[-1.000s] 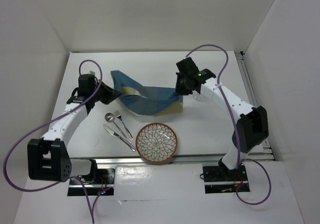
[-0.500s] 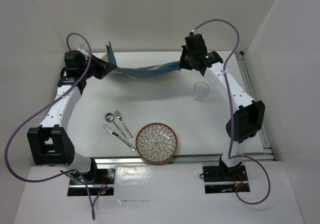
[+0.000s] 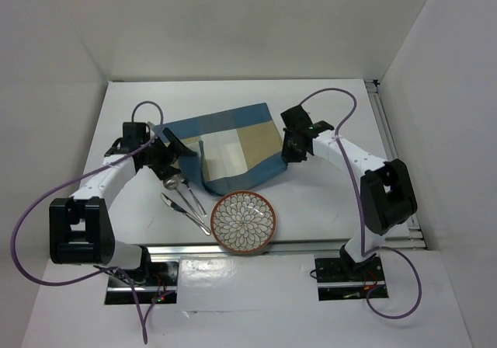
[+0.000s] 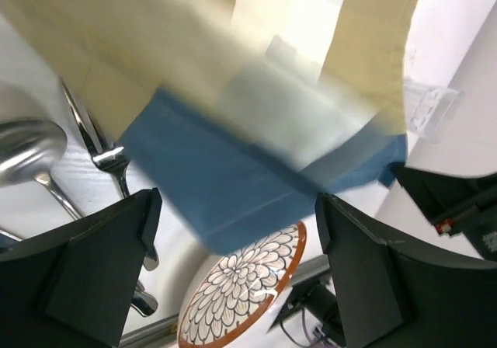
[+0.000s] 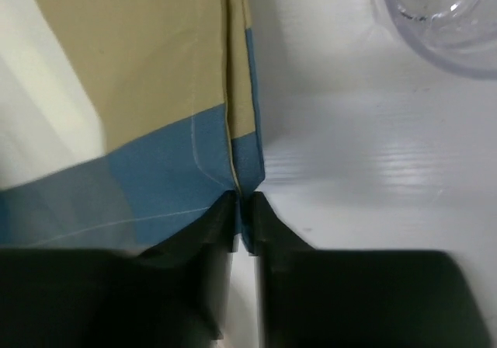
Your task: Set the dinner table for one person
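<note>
The placemat [image 3: 233,150] lies mid-way across the surface [image 3: 342,193] (creased near its left side). The right gripper [image 5: 242,208] pinches its corner; the left gripper [image 4: 233,208] gapes empty. Plate [image 3: 243,221], cutlery [image 3: 185,199] and cup [image 5: 435,14] are not yet on it.

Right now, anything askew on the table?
Yes: the placemat lies rotated against the dinner table edges, with a raised fold near its left side. The right gripper pinches its right corner.

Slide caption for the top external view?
Blue-and-tan striped cloth placemat lies on white tabletop, right gripper pinching its edge, left gripper open beside it; patterned orange-rimmed plate and metal cutlery nearby.
</note>
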`<state>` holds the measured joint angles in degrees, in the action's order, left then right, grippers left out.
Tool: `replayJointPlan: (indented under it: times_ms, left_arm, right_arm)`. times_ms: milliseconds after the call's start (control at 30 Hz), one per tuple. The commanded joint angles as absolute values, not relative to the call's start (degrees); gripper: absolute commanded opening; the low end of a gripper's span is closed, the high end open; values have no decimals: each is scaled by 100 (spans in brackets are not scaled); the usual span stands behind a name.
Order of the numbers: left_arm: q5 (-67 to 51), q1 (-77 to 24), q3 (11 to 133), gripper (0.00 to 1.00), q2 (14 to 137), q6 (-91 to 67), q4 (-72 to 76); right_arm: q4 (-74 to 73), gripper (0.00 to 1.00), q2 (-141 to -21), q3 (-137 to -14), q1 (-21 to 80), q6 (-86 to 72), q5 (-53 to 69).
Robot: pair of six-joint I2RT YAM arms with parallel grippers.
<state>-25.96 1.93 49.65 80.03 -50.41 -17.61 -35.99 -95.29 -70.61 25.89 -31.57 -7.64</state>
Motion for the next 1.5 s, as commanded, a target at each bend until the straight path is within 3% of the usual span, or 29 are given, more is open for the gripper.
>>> replayJointPlan:
  times_ms: [0,33,100,167,200,233,300,333,400,467,567,667,900,1233,1467]
  left_arm:
    - [-2129,211,5834,100,7813,-4378,-2440]
    - [-2031,211,6001,100,7866,-4325,-2565]
    - [-1768,211,6492,98,7866,-4271,-2864]
    - [-1381,211,6705,94,7814,-4149,-3119]
    - [-1197,211,6863,85,7813,-4148,-3216]
    - [-839,211,6864,79,7744,-4148,-3269]
    - [-590,211,6864,66,7682,-4148,-3270]
    - [-450,211,6916,55,7682,-4148,-3270]
    - [-396,211,7100,48,7883,-4096,-3584]
    - [-396,211,7215,40,8173,-4096,-3770]
    - [-466,211,7216,42,8227,-4043,-3823]
    - [-466,211,7216,51,8296,-3990,-3875]
    - [-413,211,7400,51,8517,-3867,-4104]
    - [-466,150,7348,53,8683,-3762,-4104]
    - [-405,-272,7672,59,9421,-3656,-4236]
  right_arm:
    - [-3383,48,-9027,-7181,2742,-3261,-949]
    - [-3384,60,-8974,-7268,2812,-3191,-949]
    - [-3384,73,-8974,-7487,2883,-3138,-1098]
    - [-3445,76,-8974,-7663,2944,-3006,-1099]
    - [-3445,76,-9078,-7873,3005,-2954,-1151]
    - [-3445,75,-9157,-7988,3067,-2840,-1151]
    - [-3445,62,-9368,-8330,3128,-2681,-1021]
    - [-3445,56,-9682,-8471,3199,-2550,-959]
    - [-3445,47,-10097,-8988,3269,-2435,-801]
    - [-3647,45,-10799,-9402,3427,-2251,-660]
    - [-3849,45,-11679,-10228,3559,-2180,-606]
    - [-3920,45,-12391,-10941,3560,-2127,-536]
    - [-4095,45,-13368,-11725,3498,-2452,-343]
    - [-3551,41,-12631,-9583,2752,-3225,-158]
    - [-3498,40,-12357,-8816,2453,-3393,-352]
